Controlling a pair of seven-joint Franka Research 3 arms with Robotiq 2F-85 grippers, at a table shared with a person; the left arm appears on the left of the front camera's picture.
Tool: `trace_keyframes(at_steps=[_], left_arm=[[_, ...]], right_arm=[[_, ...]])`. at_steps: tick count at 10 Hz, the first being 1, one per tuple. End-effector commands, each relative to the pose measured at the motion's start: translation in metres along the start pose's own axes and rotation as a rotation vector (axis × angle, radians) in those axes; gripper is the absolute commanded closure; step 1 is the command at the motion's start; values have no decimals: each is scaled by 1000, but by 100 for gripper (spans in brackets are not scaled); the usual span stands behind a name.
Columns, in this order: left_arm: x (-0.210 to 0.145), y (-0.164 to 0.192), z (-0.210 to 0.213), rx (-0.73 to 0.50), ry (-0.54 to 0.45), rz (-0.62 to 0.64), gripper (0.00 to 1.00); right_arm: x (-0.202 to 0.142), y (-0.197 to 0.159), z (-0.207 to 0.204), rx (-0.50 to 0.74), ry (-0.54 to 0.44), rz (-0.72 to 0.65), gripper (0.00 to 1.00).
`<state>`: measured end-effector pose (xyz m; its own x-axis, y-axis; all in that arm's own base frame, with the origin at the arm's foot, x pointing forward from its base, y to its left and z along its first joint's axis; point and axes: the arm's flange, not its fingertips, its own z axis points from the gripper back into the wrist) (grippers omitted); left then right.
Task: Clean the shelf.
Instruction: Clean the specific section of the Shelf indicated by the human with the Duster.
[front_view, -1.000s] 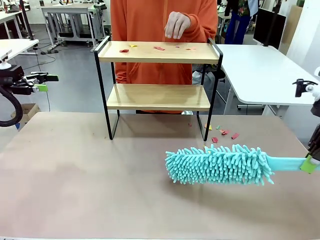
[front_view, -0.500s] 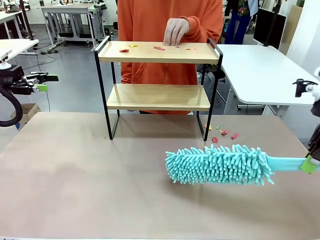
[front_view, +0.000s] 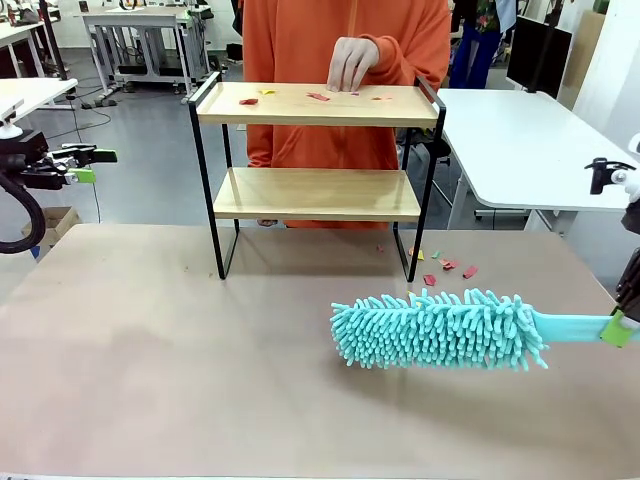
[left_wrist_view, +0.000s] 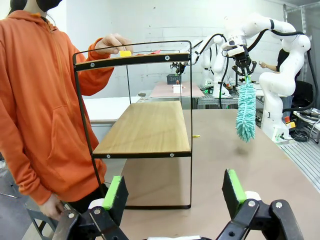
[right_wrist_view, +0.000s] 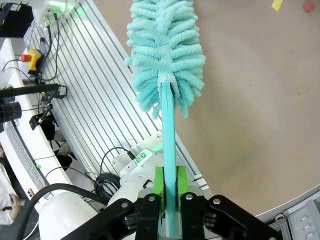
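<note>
Shelf (front_view: 290, 110) stands at the far middle of the table (front_view: 200, 380), its two wooden boards facing us. Small red and yellow scraps (front_view: 318, 97) lie scattered on the top board, and the lower board (front_view: 315, 193) looks bare. More scraps (front_view: 445, 265) sit on the table by the shelf's right leg. A person stands behind the shelf with one hand (front_view: 350, 62) hanging over the back of the top board, fingertips pointing down at the scraps. We cannot tell whether they touch the wood.

Our right gripper (right_wrist_view: 170, 182) is clamped tight on the flat handle of a teal duster (front_view: 440, 328). The fluffy head hovers low over the table, in front of the shelf and to its right, well apart from both boards. Our left gripper (left_wrist_view: 175, 192) hangs off to the left at about the height of the lower board, jaws spread wide and holding nothing.

We judge that the tool is in hand but the sweeping of the top board is not yet begun. The next move calls for lifting the duster up to the top board and drawing it across the scraps. We would want the person's hand clear first.
</note>
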<state>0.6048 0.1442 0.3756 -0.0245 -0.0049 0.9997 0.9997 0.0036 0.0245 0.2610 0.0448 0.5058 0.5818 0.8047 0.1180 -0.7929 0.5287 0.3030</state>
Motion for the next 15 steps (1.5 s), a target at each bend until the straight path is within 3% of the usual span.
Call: trace_keyframes(at_steps=[1,3,5,8,10,13,15], left_arm=[[2,-1,-1,2,3,-15,0],[2,-1,-1,2,3,-15,0],[2,-1,-1,2,3,-15,0],[2,-1,-1,2,3,-15,0],[2,-1,-1,2,3,-15,0],[2,-1,-1,2,3,-15,0],[2,-1,-1,2,3,-15,0]], right_arm=[[1,1,1,2,-11,-20,87],[0,0,0,0,0,0,87],[9,33,32,63,-136,-36,87],[29,96,78,19,-255,-92,87],[58,150,109,6,-441,-214,87],[120,205,144,-127,-685,-466,87],[172,219,154,-139,-754,-592,87]])
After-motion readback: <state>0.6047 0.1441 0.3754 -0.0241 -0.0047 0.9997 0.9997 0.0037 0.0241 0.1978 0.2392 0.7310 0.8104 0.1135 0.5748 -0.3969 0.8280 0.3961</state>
